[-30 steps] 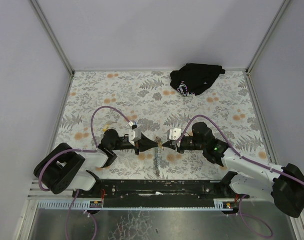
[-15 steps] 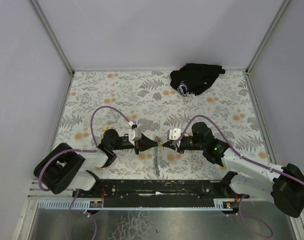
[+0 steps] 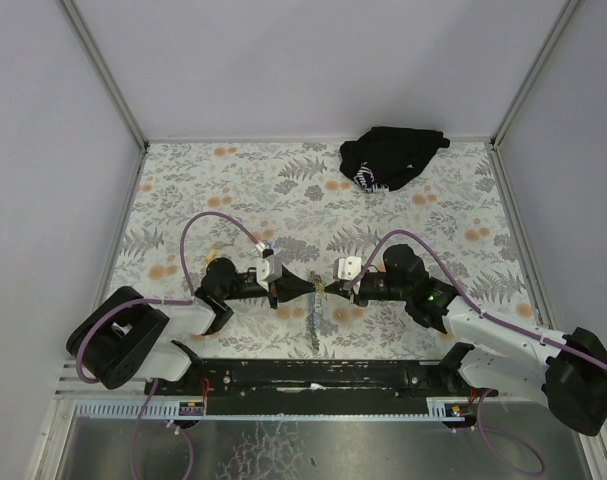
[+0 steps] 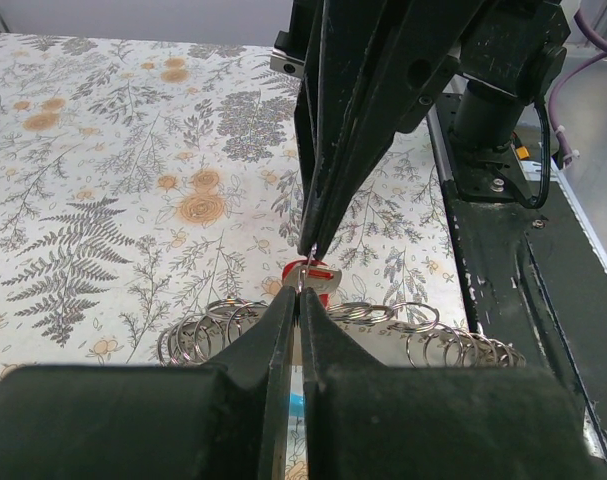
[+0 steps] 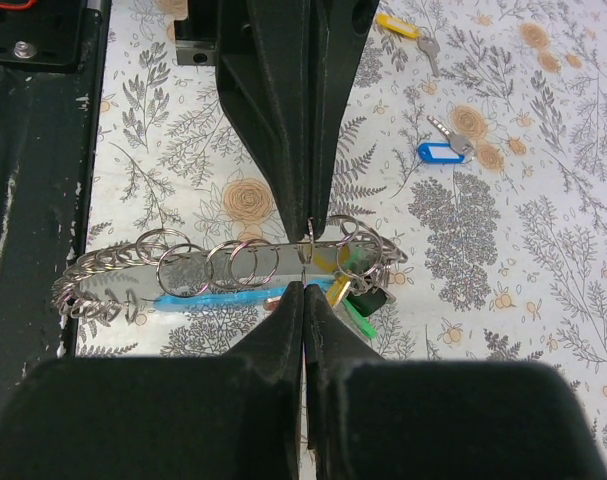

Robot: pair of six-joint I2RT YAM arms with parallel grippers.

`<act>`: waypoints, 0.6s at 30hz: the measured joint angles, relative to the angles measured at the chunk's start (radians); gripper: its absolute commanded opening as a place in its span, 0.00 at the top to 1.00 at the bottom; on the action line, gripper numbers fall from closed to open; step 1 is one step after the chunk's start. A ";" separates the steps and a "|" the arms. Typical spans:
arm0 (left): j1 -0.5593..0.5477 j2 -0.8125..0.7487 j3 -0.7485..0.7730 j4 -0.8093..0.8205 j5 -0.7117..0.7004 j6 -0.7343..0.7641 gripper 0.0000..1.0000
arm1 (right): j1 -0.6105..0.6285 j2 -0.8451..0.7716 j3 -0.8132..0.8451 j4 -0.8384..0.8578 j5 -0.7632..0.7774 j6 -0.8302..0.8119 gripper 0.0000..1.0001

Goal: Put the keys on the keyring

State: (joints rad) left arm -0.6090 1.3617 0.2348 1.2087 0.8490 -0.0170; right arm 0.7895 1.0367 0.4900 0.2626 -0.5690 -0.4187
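Note:
My left gripper and right gripper meet tip to tip well above the table, both shut. Between the tips a small metal ring stands on edge. The left jaws pinch it. The right jaws pinch a thin metal piece beside a red-tagged key. Below lies the keyring strap, lined with several rings and with a light-blue section. Yellow-tagged and green-tagged keys hang at its end. A blue-tagged key and another yellow-tagged key lie loose on the cloth.
A black cloth bundle sits at the back right of the floral tablecloth. The black base rail runs along the near edge, close to the strap's lower end. Grey walls enclose the table on three sides.

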 measured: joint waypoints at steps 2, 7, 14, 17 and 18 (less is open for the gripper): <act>0.000 0.000 0.001 0.000 0.005 0.000 1.00 | 0.000 -0.004 0.000 0.000 0.004 0.000 1.00; 0.000 0.000 0.006 -0.002 0.008 0.000 1.00 | 0.001 -0.007 0.000 0.001 0.004 0.000 1.00; 0.000 0.000 0.011 -0.003 0.008 0.000 1.00 | 0.001 -0.007 0.000 0.001 0.004 0.000 1.00; 0.000 0.000 0.011 -0.003 0.008 0.000 1.00 | 0.001 -0.007 0.000 0.001 0.005 0.000 1.00; 0.000 0.000 0.011 -0.003 0.008 0.000 1.00 | 0.001 -0.007 0.000 0.001 0.008 0.000 1.00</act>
State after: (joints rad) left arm -0.6090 1.3621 0.2459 1.2060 0.8574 -0.0174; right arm 0.7906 1.0294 0.4900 0.2634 -0.5610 -0.4187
